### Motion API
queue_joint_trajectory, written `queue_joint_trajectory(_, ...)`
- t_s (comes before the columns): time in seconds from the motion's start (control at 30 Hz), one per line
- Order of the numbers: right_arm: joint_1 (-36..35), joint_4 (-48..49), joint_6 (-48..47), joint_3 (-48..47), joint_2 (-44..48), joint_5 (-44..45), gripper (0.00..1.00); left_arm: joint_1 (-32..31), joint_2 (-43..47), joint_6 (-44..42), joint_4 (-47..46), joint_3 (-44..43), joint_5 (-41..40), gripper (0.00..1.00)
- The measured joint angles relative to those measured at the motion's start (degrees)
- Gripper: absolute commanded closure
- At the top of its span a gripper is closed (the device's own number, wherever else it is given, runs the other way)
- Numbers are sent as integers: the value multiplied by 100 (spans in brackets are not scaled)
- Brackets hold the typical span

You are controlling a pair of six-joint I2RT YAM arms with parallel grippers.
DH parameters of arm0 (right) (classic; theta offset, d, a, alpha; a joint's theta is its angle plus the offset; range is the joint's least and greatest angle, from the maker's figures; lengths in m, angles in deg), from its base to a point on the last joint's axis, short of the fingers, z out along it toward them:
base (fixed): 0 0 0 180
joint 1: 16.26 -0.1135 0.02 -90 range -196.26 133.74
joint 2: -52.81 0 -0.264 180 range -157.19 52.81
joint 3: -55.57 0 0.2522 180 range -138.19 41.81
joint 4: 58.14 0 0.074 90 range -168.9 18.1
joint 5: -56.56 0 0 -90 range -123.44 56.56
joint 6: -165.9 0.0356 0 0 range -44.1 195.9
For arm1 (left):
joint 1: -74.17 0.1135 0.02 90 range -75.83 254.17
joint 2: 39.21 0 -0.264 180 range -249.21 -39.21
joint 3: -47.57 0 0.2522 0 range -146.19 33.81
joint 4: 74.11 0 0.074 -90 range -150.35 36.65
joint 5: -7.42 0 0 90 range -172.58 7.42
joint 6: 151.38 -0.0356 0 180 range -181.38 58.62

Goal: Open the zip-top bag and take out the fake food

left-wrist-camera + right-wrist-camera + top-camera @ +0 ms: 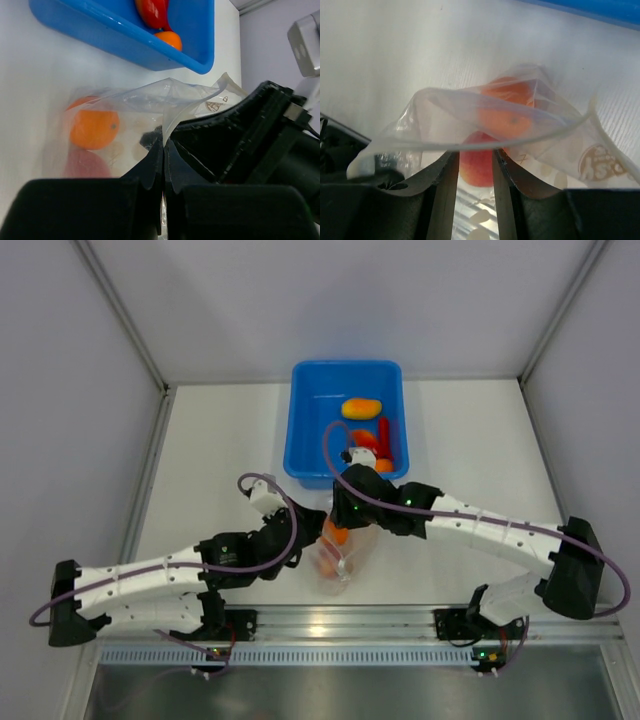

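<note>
The zip-top bag (340,558) lies on the table in front of the blue tub, its mouth pulled open. Through the film I see an orange toy fruit (94,129) and a pink-red one (85,162). My left gripper (312,532) is shut on the bag's edge (172,117); the film runs between its closed jaws. My right gripper (345,512) is at the bag's mouth with its fingers (442,185) a narrow gap apart. The bag's rim (485,145) crosses its fingertips. The pink-red fruit (477,165) shows in the gap and the orange fruit (507,112) lies beyond.
The blue tub (310,420) stands at the back centre and holds a yellow-orange piece (361,407), a red piece (383,432) and an orange piece (384,465). Its near wall (125,42) is close behind the bag. Grey walls enclose the table on three sides.
</note>
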Motion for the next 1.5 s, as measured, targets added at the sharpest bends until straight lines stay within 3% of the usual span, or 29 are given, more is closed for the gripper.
queue_joint_trajectory(0.17,-24,280,343,31,-428,498,66,-17,-114,81,-2,-42,81,100)
queue_joint_trajectory(0.63,-402,1252,1119,533,-1217,1093,50,-44,129,203,-2,28,33,100)
queue_joint_trajectory(0.9,-479,1718,1110,643,-1508,997,38,-44,330,221,0,236,-26,100)
queue_joint_trajectory(1.13,-586,2616,1156,1086,-1506,730,38,-52,527,269,-2,507,-107,100)
queue_joint_trajectory(1.2,-599,2833,1152,1172,-1506,614,31,-57,614,323,-15,608,-125,100)
queue_joint_trajectory(1.37,-673,2719,1038,828,-1836,435,24,-59,782,367,0,807,-254,100)
queue_joint_trajectory(1.5,-772,2732,1047,649,-2127,306,24,-59,870,367,2,883,-326,100)
